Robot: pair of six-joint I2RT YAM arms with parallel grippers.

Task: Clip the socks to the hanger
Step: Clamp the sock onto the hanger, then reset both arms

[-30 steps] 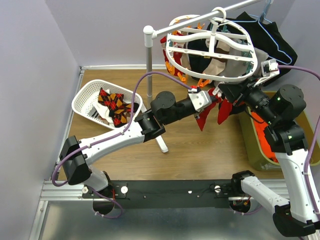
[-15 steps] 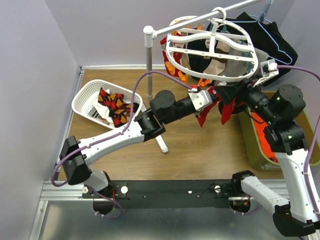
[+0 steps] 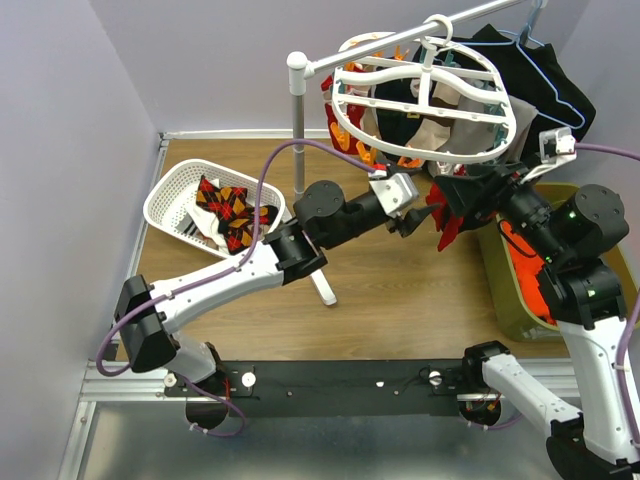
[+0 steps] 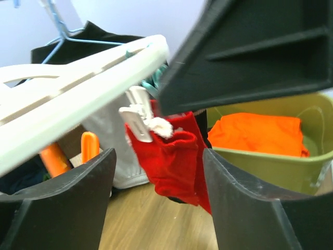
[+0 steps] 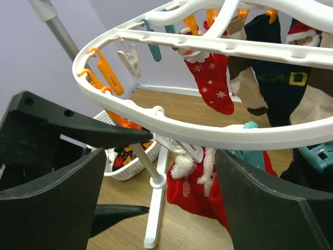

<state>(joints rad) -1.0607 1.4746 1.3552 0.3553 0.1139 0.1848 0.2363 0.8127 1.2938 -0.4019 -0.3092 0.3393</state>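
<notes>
Two pincers, and neither holds anything. Your left pincer (image 4: 158,159) has its fingers well apart, and the red sock (image 3: 447,228) shows beyond the gap, not in it. Your right pincer (image 5: 160,156) also stands wide, just under the near rim of the hanger (image 5: 171,127).

The red sock hangs from a white clip (image 4: 136,117) on the right side of the hanger, above the worktop. Its fluffy white cuff is bunched at the clip, and the clip seems to carry it alone, which would explain the slack pincers on either side.

The hanger hangs by its hook from a rail on a grey pole (image 3: 297,120), so its clips dangle within reach of both arms. A red snowflake sock (image 5: 213,83) already hangs on its far side.

More socks (image 3: 228,212) wait in the white basket (image 3: 165,205) at the left, near your left arm. The orange cloth (image 4: 260,133) lies in the olive bin (image 4: 260,161) at the right, outside the job.

You will find no brand, label or writing that can be read.
</notes>
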